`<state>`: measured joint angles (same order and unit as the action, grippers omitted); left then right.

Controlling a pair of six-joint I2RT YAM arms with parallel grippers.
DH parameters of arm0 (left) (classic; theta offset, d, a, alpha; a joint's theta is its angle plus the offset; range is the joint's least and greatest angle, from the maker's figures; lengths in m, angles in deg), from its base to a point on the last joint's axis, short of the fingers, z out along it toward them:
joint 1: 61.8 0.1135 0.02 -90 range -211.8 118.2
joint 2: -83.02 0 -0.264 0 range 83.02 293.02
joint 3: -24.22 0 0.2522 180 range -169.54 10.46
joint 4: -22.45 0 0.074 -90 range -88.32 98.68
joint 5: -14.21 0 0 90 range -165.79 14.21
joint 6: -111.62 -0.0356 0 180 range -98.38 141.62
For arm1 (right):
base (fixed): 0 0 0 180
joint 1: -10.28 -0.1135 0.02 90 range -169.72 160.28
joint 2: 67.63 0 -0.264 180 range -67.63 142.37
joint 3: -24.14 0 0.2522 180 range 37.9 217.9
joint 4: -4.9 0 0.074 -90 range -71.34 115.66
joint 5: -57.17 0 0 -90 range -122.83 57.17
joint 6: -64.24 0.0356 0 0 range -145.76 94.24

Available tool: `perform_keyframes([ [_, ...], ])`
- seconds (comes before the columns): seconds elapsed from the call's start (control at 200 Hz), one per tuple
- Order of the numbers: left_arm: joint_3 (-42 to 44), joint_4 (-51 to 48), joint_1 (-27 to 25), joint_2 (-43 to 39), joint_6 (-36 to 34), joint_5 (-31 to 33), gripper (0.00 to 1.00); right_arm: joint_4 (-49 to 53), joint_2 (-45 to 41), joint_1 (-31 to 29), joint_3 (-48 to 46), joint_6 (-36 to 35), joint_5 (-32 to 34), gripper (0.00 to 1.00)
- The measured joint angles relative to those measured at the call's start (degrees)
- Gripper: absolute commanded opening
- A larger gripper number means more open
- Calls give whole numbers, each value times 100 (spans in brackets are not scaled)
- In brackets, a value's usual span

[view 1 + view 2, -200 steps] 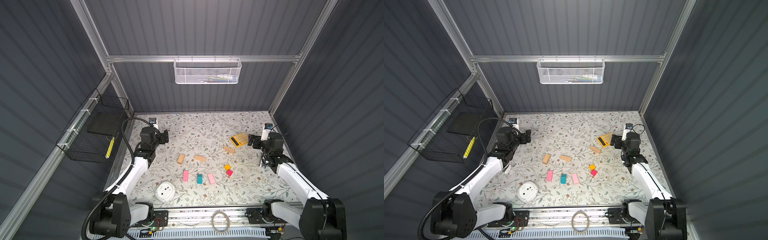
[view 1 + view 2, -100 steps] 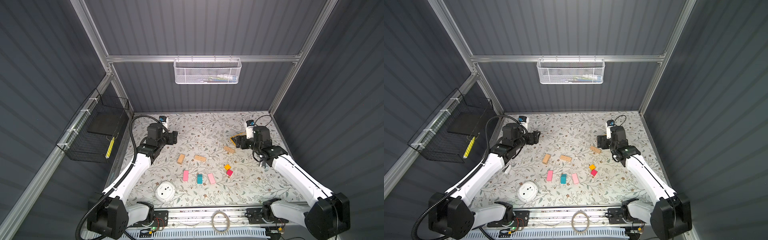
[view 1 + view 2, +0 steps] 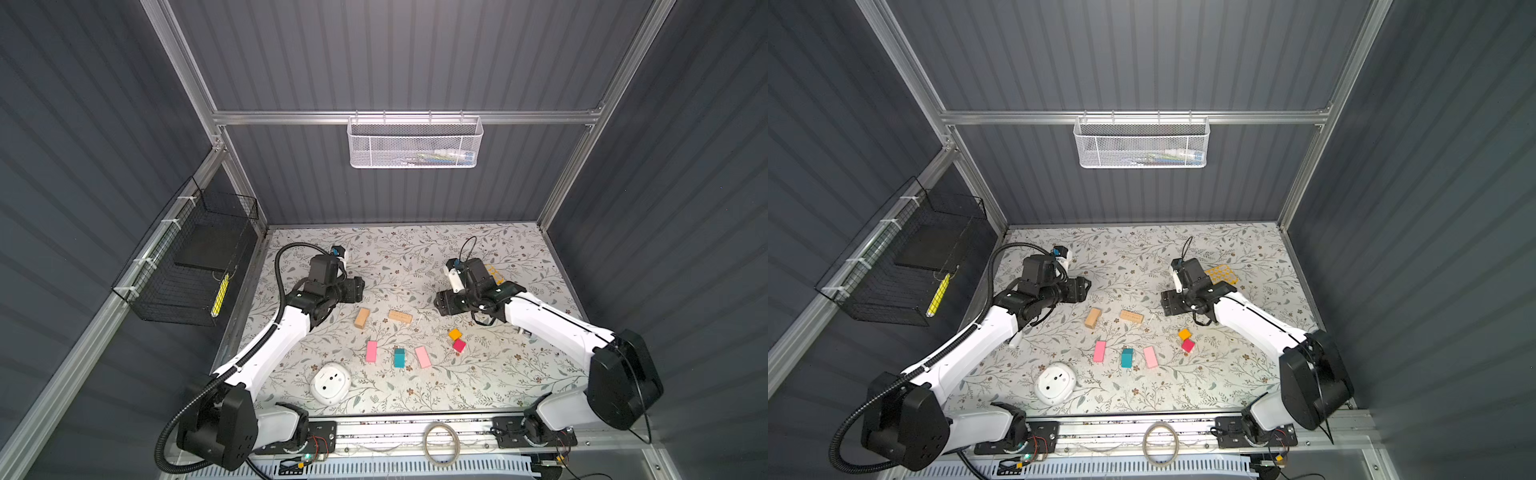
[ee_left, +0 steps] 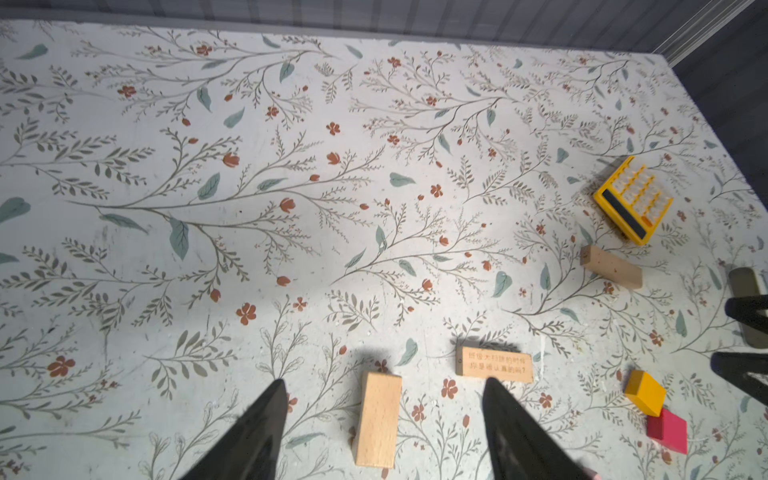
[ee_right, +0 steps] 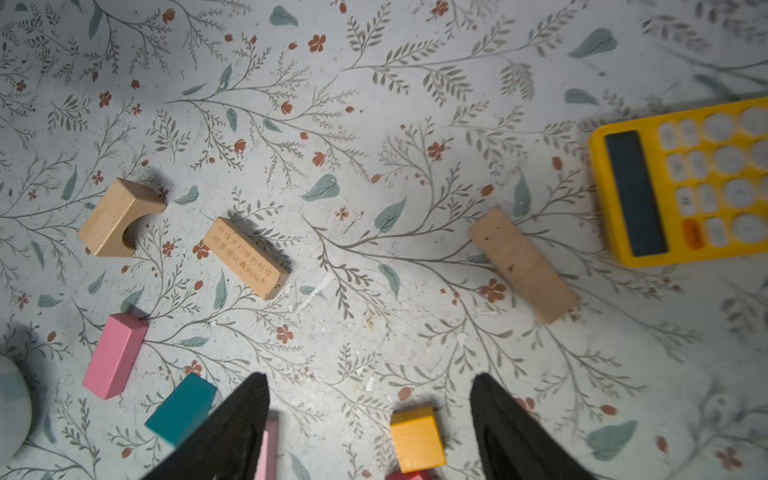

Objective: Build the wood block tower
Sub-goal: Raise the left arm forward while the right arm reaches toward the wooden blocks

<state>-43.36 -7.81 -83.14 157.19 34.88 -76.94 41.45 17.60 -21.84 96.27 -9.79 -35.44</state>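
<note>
Currently no tower stands: all the wood blocks lie singly on the floral worktop. Nearest the robot's base, left of centre, sits a white round device. Just beyond it runs a row: a pink slab, the teal peaked block and a second pink slab. To their right, the red cube sits against the orange cube, touching or nearly so.

Farther on lie an arched tan block and an engraved tan bar, near each other but apart. The left tool hovers just beyond the arched tan block, jaws apart and empty. Its wrist view shows that block between the fingers, touching neither. The right tool hangs right of the engraved tan bar and beyond the cubes, jaws also apart and empty. A plain tan bar lies past it, beside the yellow calculator, farthest of all.

This looks like a first reach for base pieces. Each tool should probably descend square to its block, straddle the narrow sides, and close only once centred, so nothing is nudged askew.
</note>
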Motion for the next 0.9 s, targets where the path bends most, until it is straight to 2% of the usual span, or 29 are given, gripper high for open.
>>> perform_keyframes([
  [0.185,11,-63,-37,275,214,-2,68,-101,680,-492,345,444,-63,71],
  [0.41,11,-59,-129,492,400,-85,68,-87,1495,-957,1095,1001,55,72],
  [0.59,11,-48,-162,498,459,-103,68,26,1875,-1241,1397,1567,463,75],
  [0.7,11,-76,-162,498,461,-55,68,68,1956,-1419,1462,1860,614,71],
  [0.9,11,-278,-162,439,461,162,68,63,1956,-1707,1482,2236,704,53],
])
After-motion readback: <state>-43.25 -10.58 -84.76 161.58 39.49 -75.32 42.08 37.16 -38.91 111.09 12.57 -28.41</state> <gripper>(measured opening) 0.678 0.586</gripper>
